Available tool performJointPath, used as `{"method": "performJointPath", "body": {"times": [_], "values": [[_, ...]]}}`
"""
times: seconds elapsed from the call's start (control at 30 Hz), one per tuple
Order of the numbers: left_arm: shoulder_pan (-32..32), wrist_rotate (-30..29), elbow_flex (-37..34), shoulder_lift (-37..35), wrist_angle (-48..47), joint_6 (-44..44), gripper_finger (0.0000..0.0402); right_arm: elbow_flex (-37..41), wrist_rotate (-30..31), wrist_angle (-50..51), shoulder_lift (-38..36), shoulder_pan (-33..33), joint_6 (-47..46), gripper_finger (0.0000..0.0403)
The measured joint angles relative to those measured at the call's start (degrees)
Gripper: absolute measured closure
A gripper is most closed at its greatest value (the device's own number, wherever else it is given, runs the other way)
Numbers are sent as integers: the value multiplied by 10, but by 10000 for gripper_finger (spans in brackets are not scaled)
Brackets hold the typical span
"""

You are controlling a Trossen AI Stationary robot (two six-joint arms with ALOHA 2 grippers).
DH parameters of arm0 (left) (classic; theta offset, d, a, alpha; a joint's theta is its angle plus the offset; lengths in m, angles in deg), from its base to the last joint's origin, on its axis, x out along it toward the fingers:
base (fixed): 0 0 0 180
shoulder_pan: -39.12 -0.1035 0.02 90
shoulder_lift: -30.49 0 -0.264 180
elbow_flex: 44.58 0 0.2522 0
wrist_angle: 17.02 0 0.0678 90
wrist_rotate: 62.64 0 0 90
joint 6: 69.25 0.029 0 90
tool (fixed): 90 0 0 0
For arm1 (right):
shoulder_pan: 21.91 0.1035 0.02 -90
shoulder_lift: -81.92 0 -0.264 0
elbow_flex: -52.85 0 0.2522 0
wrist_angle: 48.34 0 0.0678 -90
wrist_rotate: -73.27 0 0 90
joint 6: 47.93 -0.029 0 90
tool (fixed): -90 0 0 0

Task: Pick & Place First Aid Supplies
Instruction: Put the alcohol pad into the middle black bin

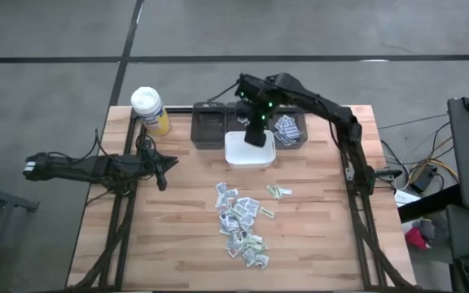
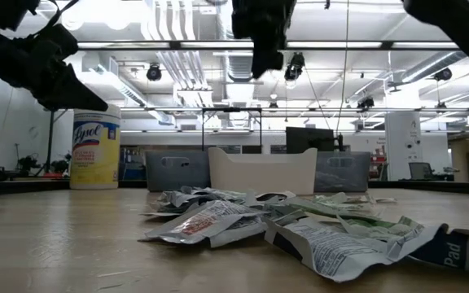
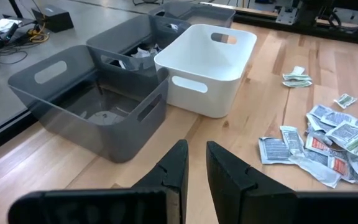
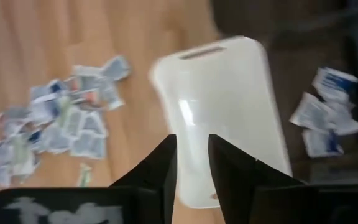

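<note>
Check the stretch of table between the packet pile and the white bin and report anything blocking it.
Nothing visible blocks it. Bare wood lies between the packet pile and the white bin; two stray packets sit off to the side. The right pincer hangs over the bin, holding nothing.

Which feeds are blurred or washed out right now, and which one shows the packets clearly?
Right wrist view: motion-smeared, the white bin and packet pile soft. Low view: ceiling lights glare, both arms dark silhouettes, nearest packets fill the foreground. Left wrist view: sharp on the grey bin and the pile. High view: evenly lit, but the packets show small.
</note>
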Motion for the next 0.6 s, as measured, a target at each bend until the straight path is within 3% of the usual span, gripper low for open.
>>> {"method": "performJointPath", "body": {"times": [0.37, 0.6], "values": [[0, 36, 0, -7, 2, -1, 348, 10, -4, 17, -8, 133, -21, 336], [0, 48, 0, -40, 2, -2, 348, 80, -4, -2, -8, 184, -51, 344]]}}
